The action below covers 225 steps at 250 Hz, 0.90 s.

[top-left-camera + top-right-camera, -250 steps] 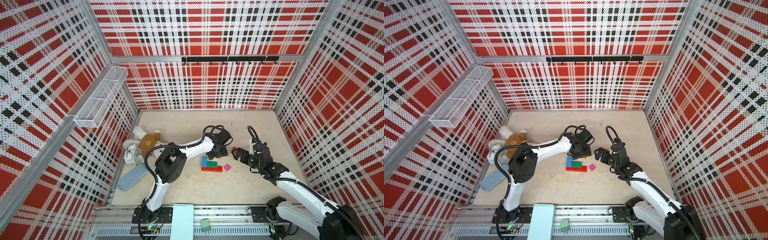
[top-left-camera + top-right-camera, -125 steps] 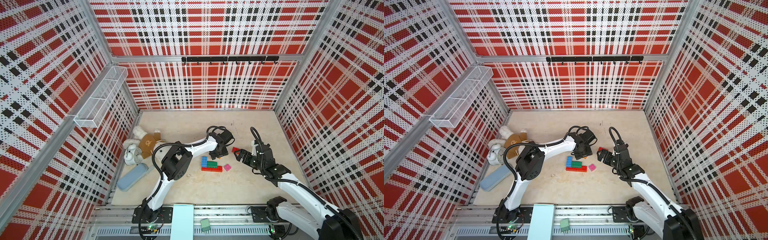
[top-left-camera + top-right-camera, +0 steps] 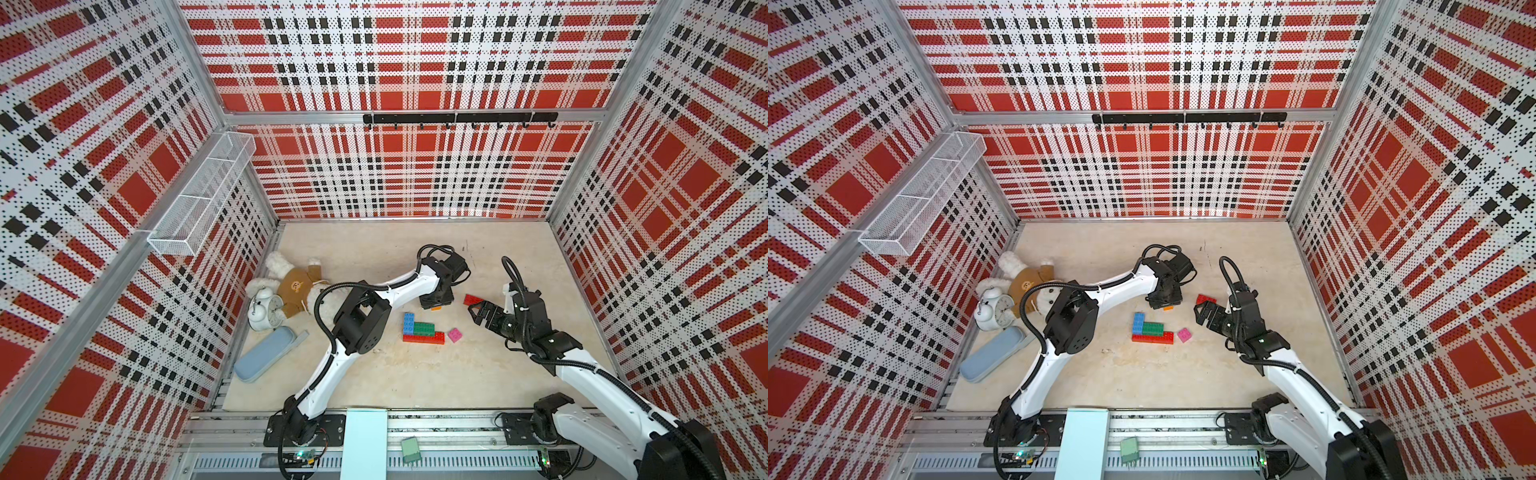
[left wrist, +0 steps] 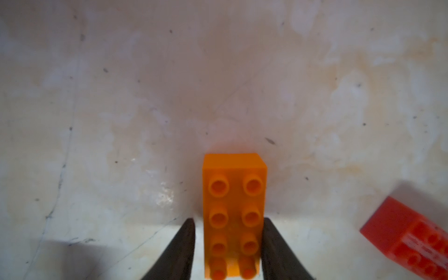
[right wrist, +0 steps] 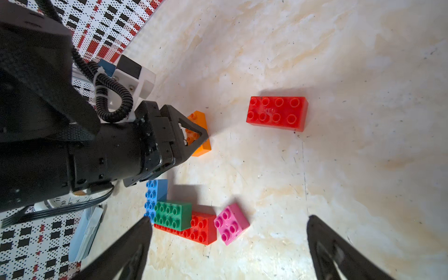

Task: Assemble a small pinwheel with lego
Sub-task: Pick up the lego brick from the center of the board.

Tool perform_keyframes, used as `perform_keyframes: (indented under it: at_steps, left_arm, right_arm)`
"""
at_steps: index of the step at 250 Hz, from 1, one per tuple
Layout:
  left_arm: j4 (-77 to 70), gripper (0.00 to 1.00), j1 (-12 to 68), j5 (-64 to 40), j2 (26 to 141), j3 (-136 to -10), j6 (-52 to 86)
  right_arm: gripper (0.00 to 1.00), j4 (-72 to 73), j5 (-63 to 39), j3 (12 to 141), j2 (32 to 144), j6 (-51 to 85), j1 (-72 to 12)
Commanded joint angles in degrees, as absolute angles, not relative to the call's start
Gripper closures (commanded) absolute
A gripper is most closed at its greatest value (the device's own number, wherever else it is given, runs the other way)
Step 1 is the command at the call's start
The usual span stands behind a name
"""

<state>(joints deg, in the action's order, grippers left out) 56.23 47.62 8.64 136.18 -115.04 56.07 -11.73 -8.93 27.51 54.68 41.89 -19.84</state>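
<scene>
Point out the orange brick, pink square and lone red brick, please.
orange brick (image 4: 234, 213): left wrist view, studded top.
pink square (image 5: 231, 224): right wrist view, studded top.
lone red brick (image 5: 277, 112): right wrist view, studded top.

The orange brick and red brick are glossy, smooth plastic. The tabletop is matt, mottled and finely scratched. The teddy bear is fluffy plush, and the wall basket is white metal mesh.
</scene>
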Motion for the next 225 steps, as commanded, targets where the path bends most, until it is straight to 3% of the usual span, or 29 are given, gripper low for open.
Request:
perform_keyframes:
  at_steps: [1, 27, 52, 103, 159, 225]
  left_arm:
    - [58.49, 0.53, 47.32, 10.83, 136.21, -114.36, 54.11]
    - [58.21, 0.56, 47.18, 10.55, 136.08, -113.99, 53.46]
    - [58.02, 0.69, 46.90, 10.21, 136.31, -114.44, 52.59]
    - [58.00, 0.71, 46.50, 9.57, 134.62, -115.73, 50.42]
    - [56.59, 0.72, 47.63, 8.85, 125.14, -114.30, 47.55]
    - [52.74, 0.72, 47.57, 7.03, 110.09, -101.03, 43.64]
  right_arm:
    - [0.00, -8.36, -9.67, 27.58, 55.54, 42.52, -19.51]
    - [0.00, -8.16, -9.99, 27.99, 56.16, 42.52, -19.51]
    - [0.00, -8.61, -10.04, 28.28, 56.51, 42.29, -19.43]
    - [0.00, -8.69, -9.32, 27.99, 55.96, 42.30, -19.38]
    - [0.00, -8.26, -10.02, 29.40, 57.58, 41.36, -19.34]
    - [0.00, -7.54, -10.51, 30.64, 59.49, 40.56, -19.35]
